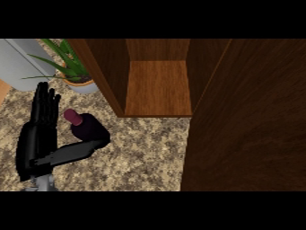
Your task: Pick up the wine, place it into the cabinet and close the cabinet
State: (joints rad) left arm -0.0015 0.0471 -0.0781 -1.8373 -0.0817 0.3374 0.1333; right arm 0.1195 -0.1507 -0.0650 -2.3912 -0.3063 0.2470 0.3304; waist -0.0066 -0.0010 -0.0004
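Wine (pixel 84 124) on counter (pixel 142 148), cabinet (pixel 156 85) open

The light is even and moderate, with no single source showing; the speckled counter (pixel 135 148) reads clearly across its whole spread, without a bright patch or glare; the cabinet (pixel 159 76) is brightest on its inner shelf and back panel, a warm mid-brown, while its side walls fall darker; the open door (pixel 258 117) at the right is the dimmest broad surface, deep brown with faint grain only; the left hand (pixel 39 134) and the wine bottle (pixel 85 128) beside it are so dark that their outlines merge where they meet; no sharp cast shadows lie on the counter; the plant (pixel 66 63) and the pale grey object (pixel 13 60) at upper left are lit flatly.
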